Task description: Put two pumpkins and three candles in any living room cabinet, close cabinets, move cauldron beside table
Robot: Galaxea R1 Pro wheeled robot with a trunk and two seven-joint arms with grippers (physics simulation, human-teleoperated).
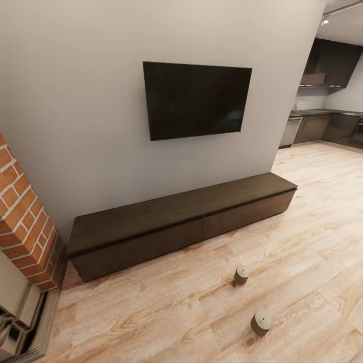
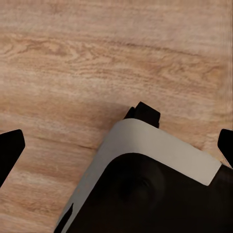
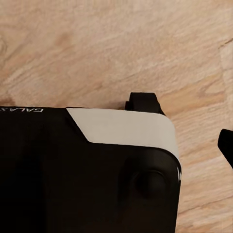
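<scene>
1. Two candles, one (image 1: 241, 275) nearer the closed cabinet (image 1: 176, 222), the other (image 1: 260, 322) farther out, stand on the wood floor (image 1: 312, 262).
2. The left gripper (image 2: 116, 141) hangs spread wide and empty above the floor.
3. The right gripper's opening cannot be judged: one fingertip (image 3: 226, 145) alone is visible.

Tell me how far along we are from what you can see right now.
Little looks done. Two candles, one nearer and one farther, stand on the wood floor in front of the cabinet, whose fronts look closed. The left pincer is open and holds nothing. Still left: stowing the candles; the other task items aren't in sight.
</scene>
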